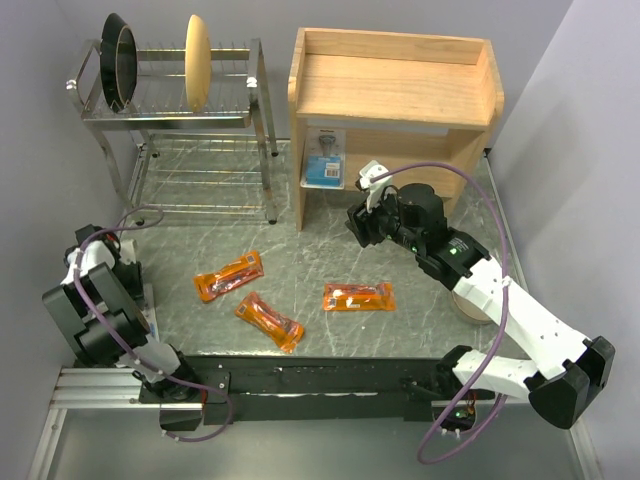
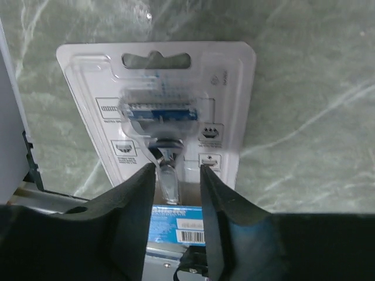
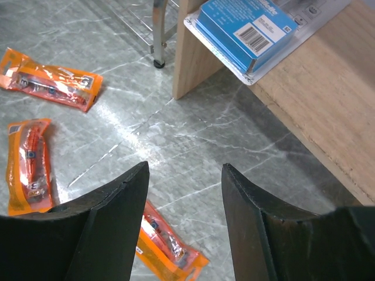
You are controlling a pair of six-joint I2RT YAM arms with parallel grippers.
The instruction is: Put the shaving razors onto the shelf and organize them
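The left gripper is hanging over a blue-and-white blister card that is lying flat on the table. Its jaws are flanking the razor handle's bubble, perhaps touching it, though I cannot tell whether they are pinching it. The right gripper is hovering with jaws apart and empty just beside the shelf, whose lower tier is holding a second blister card. Three orange packets are lying on the table.

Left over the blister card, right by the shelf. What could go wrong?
1. Left gripper straddles the blister card only at its bottom end; lifted, it may pivot or slip.
2. Right gripper hangs open before the shelf; a collision there is possible.
3. The blue card juts over the lower tier's edge; a nudge could drop it.
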